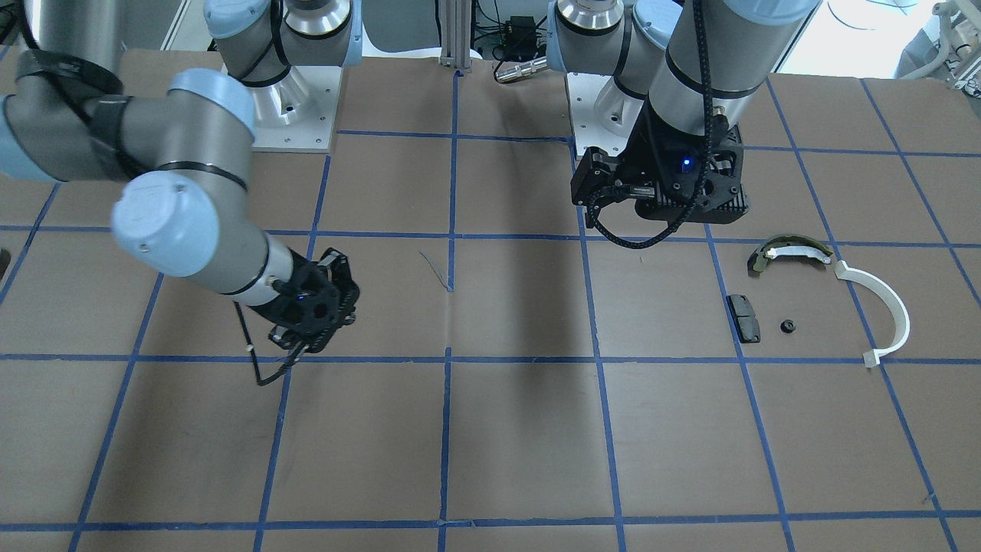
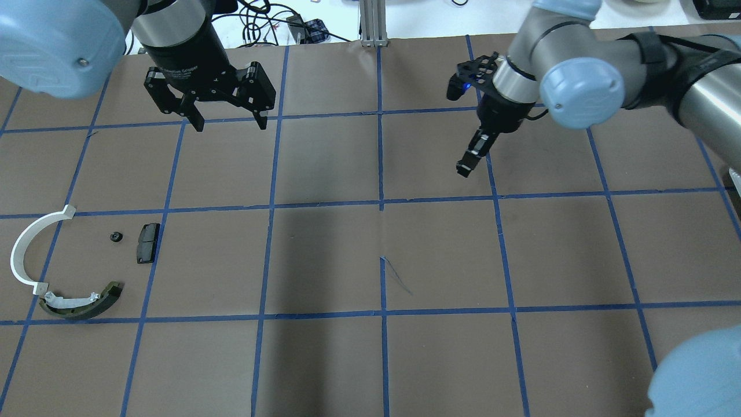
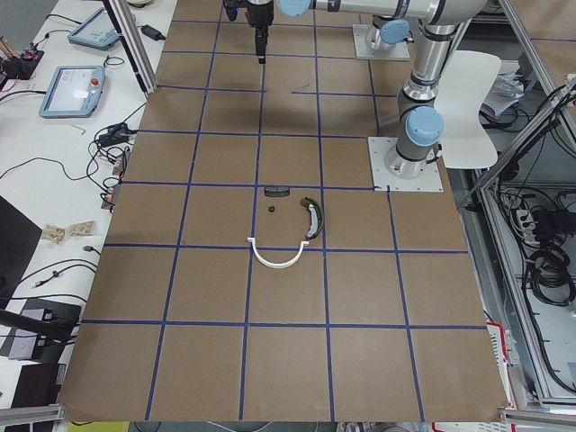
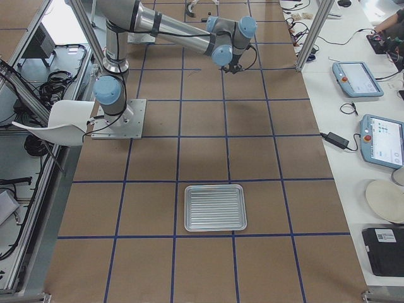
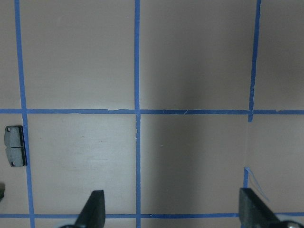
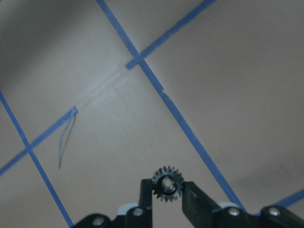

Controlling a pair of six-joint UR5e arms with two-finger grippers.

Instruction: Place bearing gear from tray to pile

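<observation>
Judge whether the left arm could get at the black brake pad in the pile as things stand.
Probably yes. The left arm hangs near the brake pad, jaws open and empty, with only bare table between them.

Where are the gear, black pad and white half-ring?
gear (image 6: pixel 167 184): right wrist view, on its centre hub.
black pad (image 2: pixel 148 242): overhead view, middle of its top face.
white half-ring (image 1: pixel 903 322): front-facing view, middle of the arc.
</observation>
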